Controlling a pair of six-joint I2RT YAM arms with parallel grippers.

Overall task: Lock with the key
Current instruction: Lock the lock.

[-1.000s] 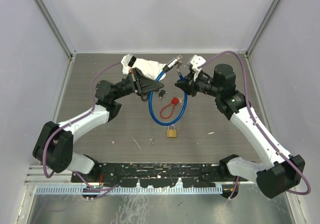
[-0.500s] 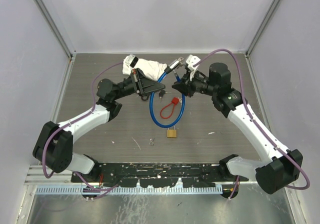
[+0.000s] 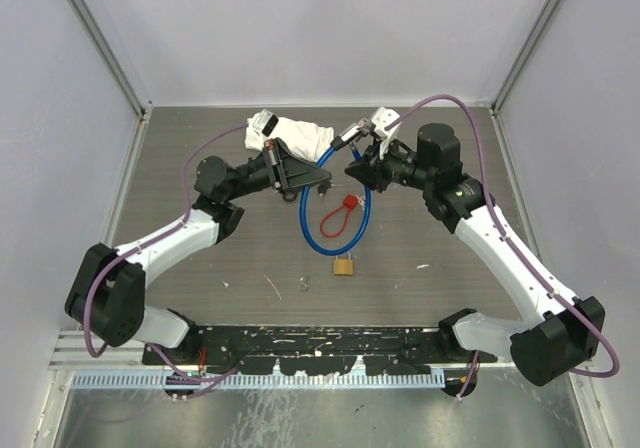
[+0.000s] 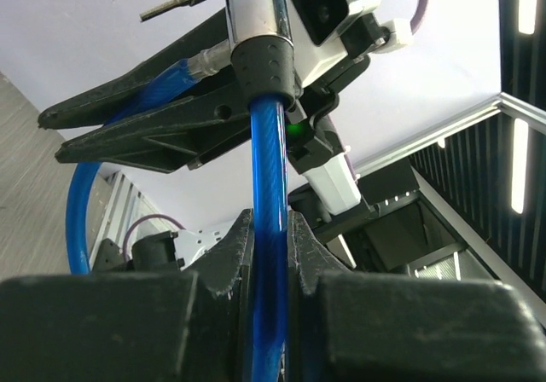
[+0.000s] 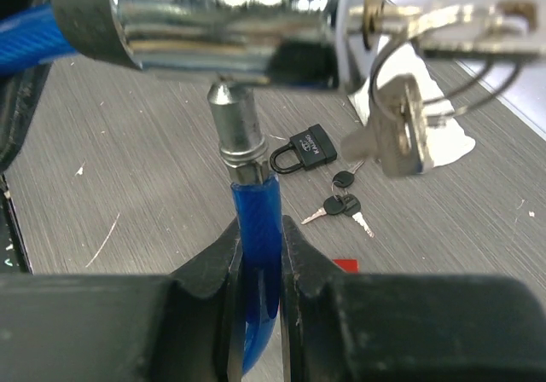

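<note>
Grey tabletop (image 3: 400, 298) holds brass padlock (image 3: 343, 265), black padlock (image 5: 304, 150), several keys (image 5: 341, 201); left fingers (image 4: 229, 258), right fingers (image 5: 213, 267) both clamp one cable (image 5: 254, 216).

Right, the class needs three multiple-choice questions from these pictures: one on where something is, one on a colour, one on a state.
1. Where is the brass padlock? A on the table; B on the cloth; C held aloft.
2. What colour is the cable? A red; B blue; C green.
3. The right claw is: A open; B shut on the cable; C shut on the padlock.
Answers: 1 A, it lies on the bare tabletop; 2 B, plainly blue; 3 B, it pinches the cable.
</note>
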